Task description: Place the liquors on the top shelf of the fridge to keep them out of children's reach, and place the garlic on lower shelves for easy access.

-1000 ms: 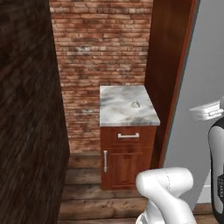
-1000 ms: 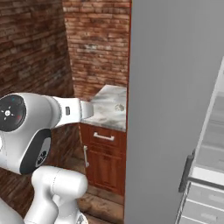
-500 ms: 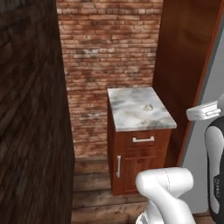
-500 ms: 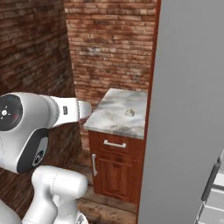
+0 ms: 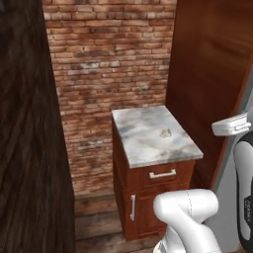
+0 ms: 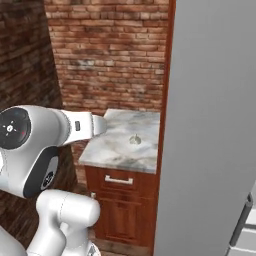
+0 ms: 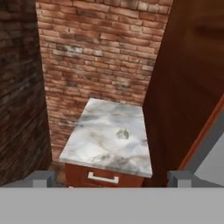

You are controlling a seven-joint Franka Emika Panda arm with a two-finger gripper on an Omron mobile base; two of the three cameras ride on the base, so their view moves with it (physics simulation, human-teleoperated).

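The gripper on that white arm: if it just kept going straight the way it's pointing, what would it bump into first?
Probably the grey-veined marble top of the small red-brown wooden cabinet, near the small off-white garlic bulb. The open gripper aims down at it; depth is uncertain.

Small wood cabinet point(image 5: 148, 197) with marble top point(image 5: 143, 133), one drawer with pale handle point(image 5: 162, 174), door below. Stands against red brick wall point(image 5: 111, 64). Tall dark wood panel point(image 5: 212, 74) just right. Plank floor point(image 5: 96, 222) beneath.

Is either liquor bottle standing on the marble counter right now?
No, the marble counter carries just the small off-white garlic, lying alone near its middle, with no bottle on it.
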